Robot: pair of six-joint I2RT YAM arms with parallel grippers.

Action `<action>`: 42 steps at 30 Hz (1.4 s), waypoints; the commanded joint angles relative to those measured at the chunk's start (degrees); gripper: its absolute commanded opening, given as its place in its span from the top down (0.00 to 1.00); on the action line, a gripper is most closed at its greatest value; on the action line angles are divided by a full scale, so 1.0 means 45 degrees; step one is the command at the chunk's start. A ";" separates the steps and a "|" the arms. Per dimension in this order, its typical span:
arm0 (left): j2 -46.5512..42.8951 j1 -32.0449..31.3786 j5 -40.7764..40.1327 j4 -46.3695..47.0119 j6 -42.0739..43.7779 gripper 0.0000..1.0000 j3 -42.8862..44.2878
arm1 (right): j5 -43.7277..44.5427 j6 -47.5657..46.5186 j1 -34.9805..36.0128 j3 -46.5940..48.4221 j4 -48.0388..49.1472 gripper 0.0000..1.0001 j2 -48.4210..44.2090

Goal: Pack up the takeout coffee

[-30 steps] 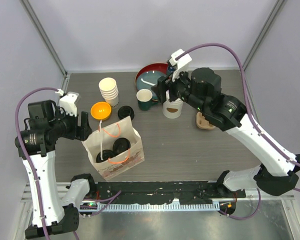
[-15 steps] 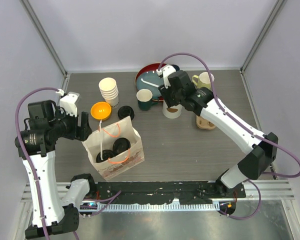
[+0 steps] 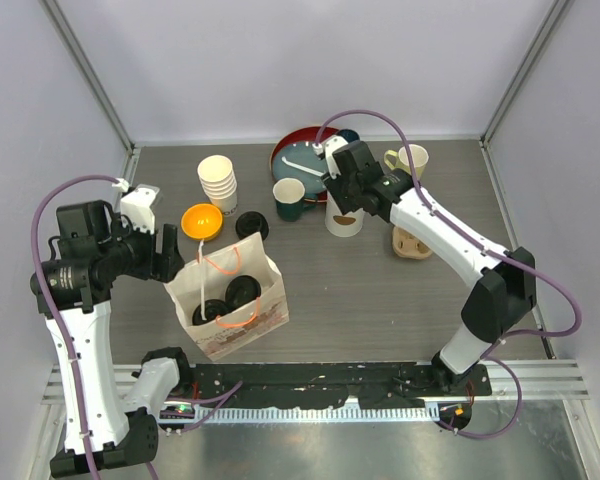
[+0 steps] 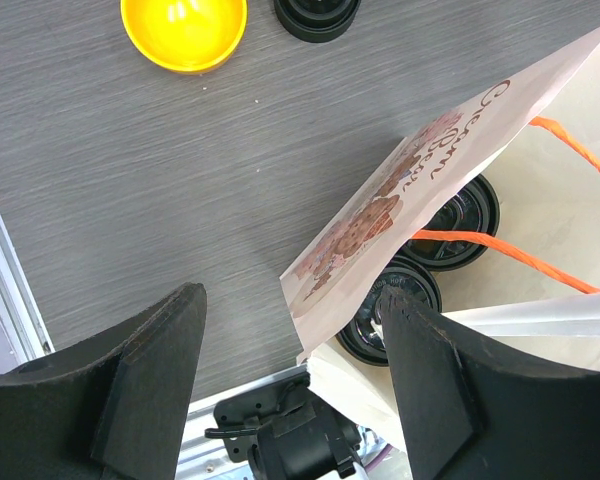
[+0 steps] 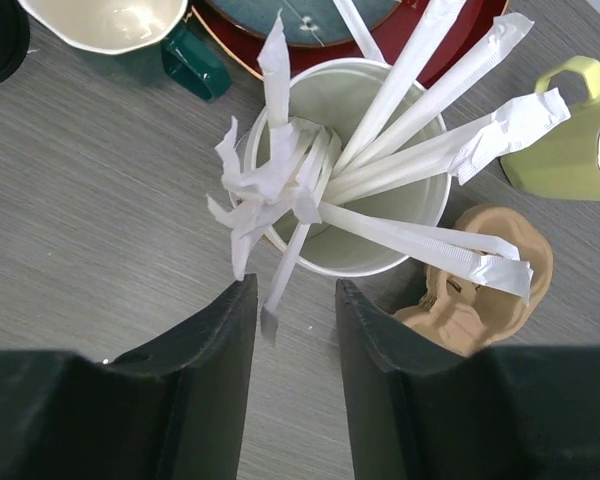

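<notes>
Our two cream-white paper cups with round black sip lids [image 4: 458,215] already stood side by side inside the printed white paper bag with orange handles [image 4: 400,190]. We judged the risk lay at the right gripper [image 5: 296,295]. Its jaws were narrowly parted either side of one dangling paper-wrapped straw [image 5: 283,290], clamping nothing. The wrappers were tangled, so a pinch there could drag several out, or tip the white paper cup of straws [image 5: 325,100] toward the dark teal ceramic mug [image 5: 195,65]. The left gripper [image 4: 295,300] gaped wide beside the bag's far left corner, and a nudge might fold it shut. All sat on a grey wood-grain tabletop [image 3: 380,300], boxed in by pale lilac wall panels [image 3: 280,60].
</notes>
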 commanded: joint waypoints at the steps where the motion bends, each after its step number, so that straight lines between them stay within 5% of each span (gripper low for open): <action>1: -0.0025 -0.0045 0.0204 -0.0416 0.0190 0.26 0.0114 | -0.0477 -0.0333 -0.0214 0.0228 0.0801 0.60 0.0034; 4: -0.0024 -0.0026 0.0166 -0.0455 0.0229 0.26 0.0134 | -0.0498 -0.0412 -0.0351 0.0325 0.0842 0.65 0.0269; 13: 0.0015 -0.0026 0.0185 -0.0494 0.0248 0.26 0.0192 | -0.0499 -0.0315 -0.0449 0.0716 0.0276 0.99 0.0016; 28: -0.0024 -0.0026 0.0243 -0.0494 0.0287 0.26 0.0153 | 0.0322 -0.0432 -0.0449 0.3724 -0.2927 0.99 -0.0727; 38: -0.0024 -0.0007 0.0205 -0.0572 0.0365 0.26 0.0231 | 0.1104 -0.0198 -0.0449 0.5578 -0.3592 0.99 -0.1370; 42: -0.0044 -0.0026 0.0224 -0.0533 0.0307 0.26 0.0212 | -0.0045 0.0134 -0.0429 0.5562 -0.3067 0.99 -0.2812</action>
